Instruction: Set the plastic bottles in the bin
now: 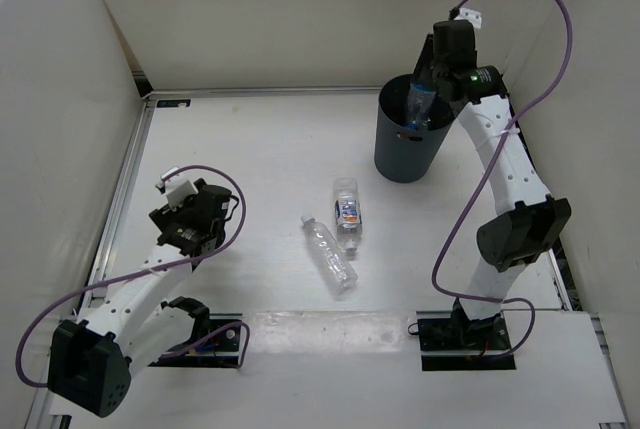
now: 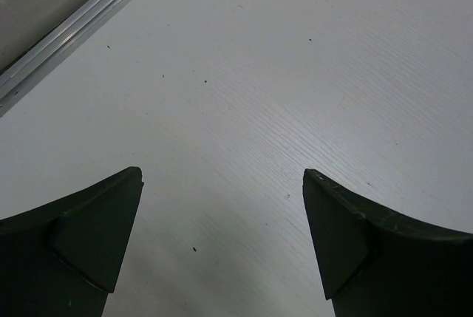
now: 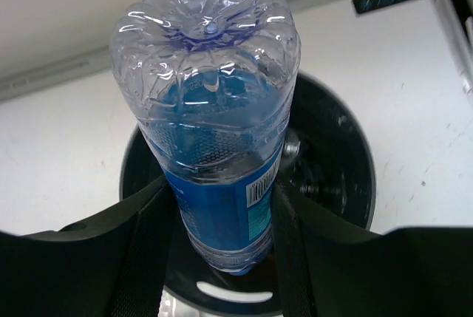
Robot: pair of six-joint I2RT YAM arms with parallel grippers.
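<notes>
Holding the blue-tinted bottle [image 3: 211, 103] clamped mid-body, the right gripper [image 3: 222, 221] hangs directly above the bin [image 3: 347, 162]. My read on the risk: the bottle is tilted, so on release its end could clip the rim beneath the hand and tumble outside. Right wrist view and top view both show the mouth lined up under the grip; only the top view shows the plain bottle [image 1: 328, 249] and labelled bottle [image 1: 346, 211] lying well apart from it, toward the left gripper [image 2: 222, 184], spread wide, empty.

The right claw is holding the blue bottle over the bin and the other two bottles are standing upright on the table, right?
Not upright: the top external view shows the plain bottle and the labelled bottle lying on their sides on the table. The right claw does hold the blue bottle over the bin.
</notes>
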